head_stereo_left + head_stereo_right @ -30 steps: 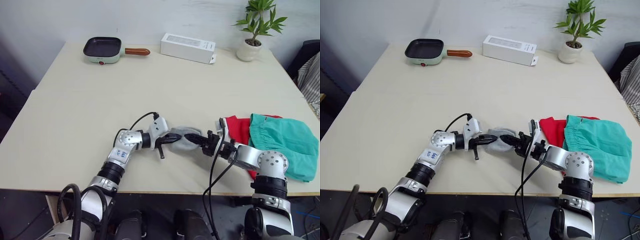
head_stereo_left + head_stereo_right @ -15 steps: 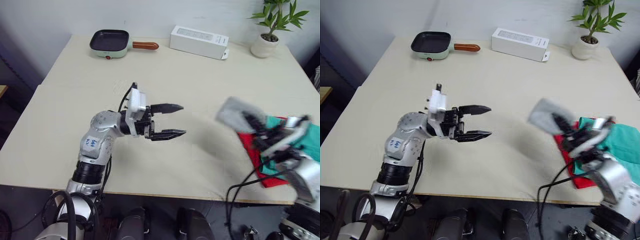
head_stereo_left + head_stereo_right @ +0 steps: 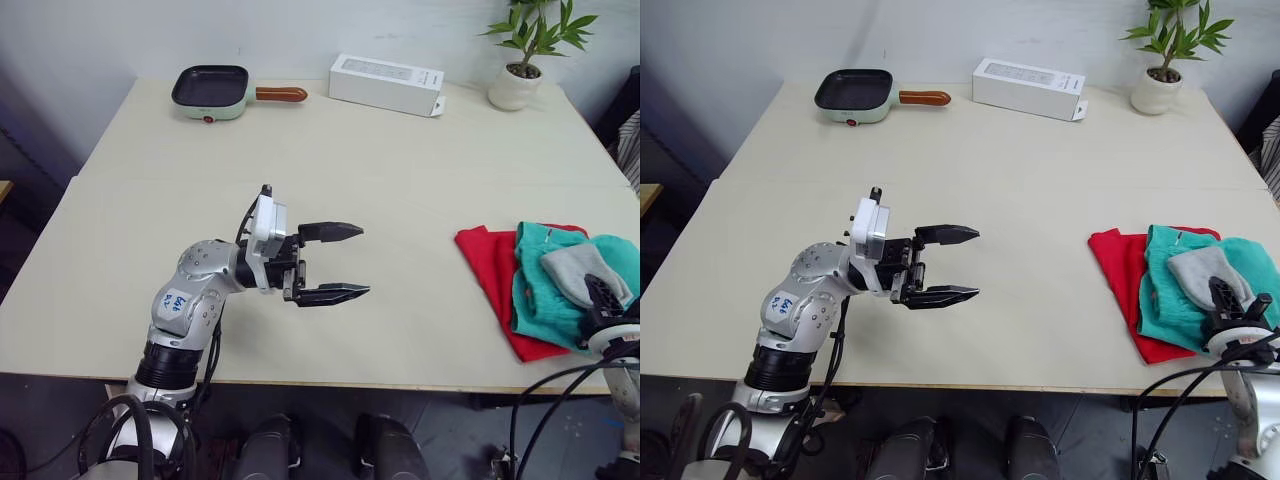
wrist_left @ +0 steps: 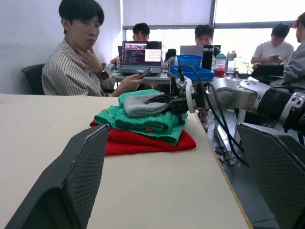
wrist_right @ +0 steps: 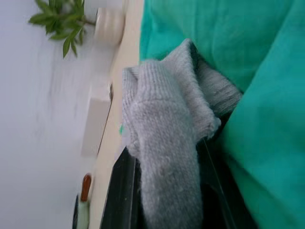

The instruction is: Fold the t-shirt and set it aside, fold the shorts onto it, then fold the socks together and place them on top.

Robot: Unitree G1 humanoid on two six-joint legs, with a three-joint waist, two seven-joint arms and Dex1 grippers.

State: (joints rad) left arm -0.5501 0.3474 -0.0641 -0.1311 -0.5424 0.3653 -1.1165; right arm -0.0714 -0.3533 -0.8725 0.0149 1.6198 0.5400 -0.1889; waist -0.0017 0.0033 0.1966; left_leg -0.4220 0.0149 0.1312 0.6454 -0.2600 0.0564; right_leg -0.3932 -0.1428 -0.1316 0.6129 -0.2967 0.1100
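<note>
Socks (image 3: 582, 272) now atop shorts (image 3: 545, 300) — bunched, grey

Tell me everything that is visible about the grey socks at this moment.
The socks are a small bundle of light grey ribbed knit, folded together. They lie on top of the teal shorts, which rest on the folded red t-shirt near the table's right front edge. The right pincer is shut on the bundle's near end, its black fingers on either side of the knit. Nothing lies on the socks.
</note>
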